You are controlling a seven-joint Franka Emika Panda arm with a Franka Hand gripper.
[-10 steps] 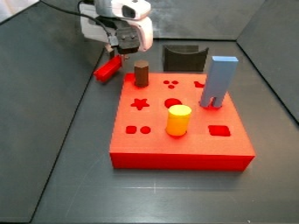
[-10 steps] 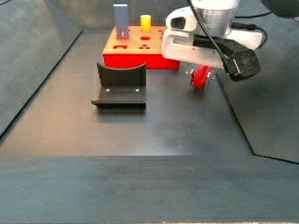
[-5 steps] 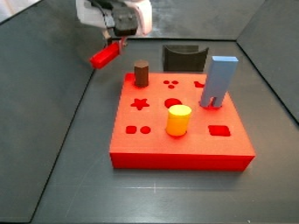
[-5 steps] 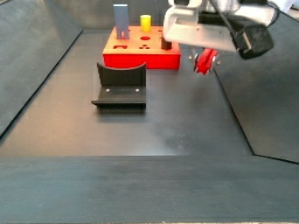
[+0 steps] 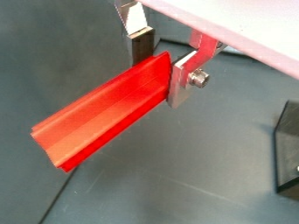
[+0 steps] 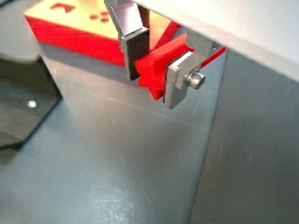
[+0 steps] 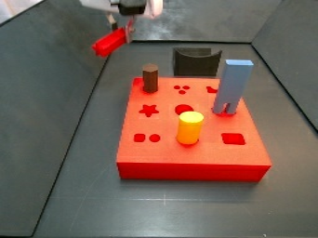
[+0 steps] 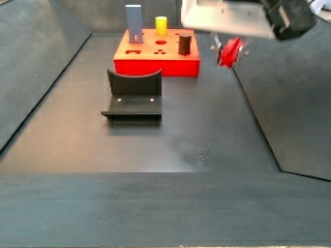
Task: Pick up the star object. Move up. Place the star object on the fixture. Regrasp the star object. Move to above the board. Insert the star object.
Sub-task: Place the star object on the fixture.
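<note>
My gripper (image 7: 122, 30) hangs high above the floor, left of the board (image 7: 192, 169), shut on the star object (image 7: 110, 42). The bright red peg lies crosswise between the fingers (image 5: 184, 77), its long body (image 5: 105, 114) sticking out to one side. In a wrist view its star-shaped end (image 6: 149, 66) shows between the silver plates of the gripper (image 6: 155, 70). The dark fixture (image 8: 132, 94) stands on the floor well below and to the side of the gripper (image 8: 230, 39). The board's star hole (image 7: 149, 110) is open.
On the board stand a blue block (image 7: 232, 86), a yellow cylinder (image 7: 189, 127) and a short brown cylinder (image 7: 151, 78). The fixture (image 7: 195, 62) sits just behind the board. Dark sloping walls (image 8: 291, 107) close in the floor on both sides.
The gripper has risen straight up with the star object held in it, from just above the floor to near the top of both side views.
</note>
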